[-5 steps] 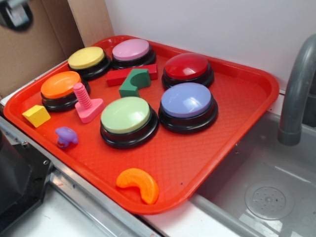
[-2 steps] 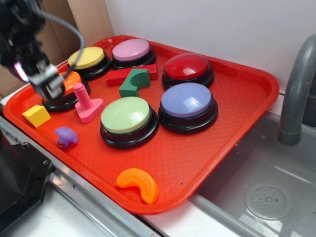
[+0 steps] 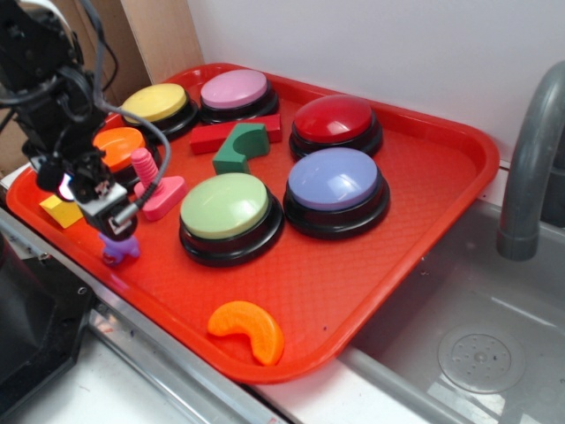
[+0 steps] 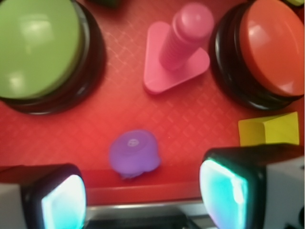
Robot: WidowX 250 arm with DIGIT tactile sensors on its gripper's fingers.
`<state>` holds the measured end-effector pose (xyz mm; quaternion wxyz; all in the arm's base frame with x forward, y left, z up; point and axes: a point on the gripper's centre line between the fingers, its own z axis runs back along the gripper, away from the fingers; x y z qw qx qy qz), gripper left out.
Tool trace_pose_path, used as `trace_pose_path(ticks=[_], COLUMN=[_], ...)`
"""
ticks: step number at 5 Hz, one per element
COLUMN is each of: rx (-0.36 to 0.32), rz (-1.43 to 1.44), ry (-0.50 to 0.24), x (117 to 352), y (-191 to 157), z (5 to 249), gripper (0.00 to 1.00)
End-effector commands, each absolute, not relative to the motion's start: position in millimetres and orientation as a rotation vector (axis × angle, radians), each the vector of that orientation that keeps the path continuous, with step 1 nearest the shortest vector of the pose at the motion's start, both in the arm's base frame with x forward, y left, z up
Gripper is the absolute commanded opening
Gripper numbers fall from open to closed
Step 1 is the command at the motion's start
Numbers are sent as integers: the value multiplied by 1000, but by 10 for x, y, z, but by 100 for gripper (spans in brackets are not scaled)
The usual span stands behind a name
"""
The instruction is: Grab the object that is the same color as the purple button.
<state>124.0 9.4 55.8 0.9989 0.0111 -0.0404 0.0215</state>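
A small lumpy purple toy piece [image 4: 134,153] lies by the red tray's [image 3: 424,230] front-left edge. The gripper [image 4: 143,193] hovers above it, jaws spread wide, one either side. Best descend straight, centred, clear of the pink screw toy [image 4: 177,50], then close.

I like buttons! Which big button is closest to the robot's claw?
The orange button, at the tray's left, just behind the gripper. The other five sit farther away.

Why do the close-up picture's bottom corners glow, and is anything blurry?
Wrist view: the fingers sit close to the lens, soft-edged, their pads shining teal; the purple toy looks slightly soft. Exterior view: sharper, with window-like glare on the purple button.
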Motion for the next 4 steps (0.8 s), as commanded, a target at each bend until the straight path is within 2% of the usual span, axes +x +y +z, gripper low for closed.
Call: trace_pose_path(ticks=[1, 2, 3, 4], rx=[10, 15, -32, -68], rz=[14, 71, 71, 89], ry=[-61, -67, -100, -93], x=[1344, 1322, 1316, 1329], y=[110, 121, 126, 148], z=[152, 56, 140, 246], gripper=[100, 74, 0, 0])
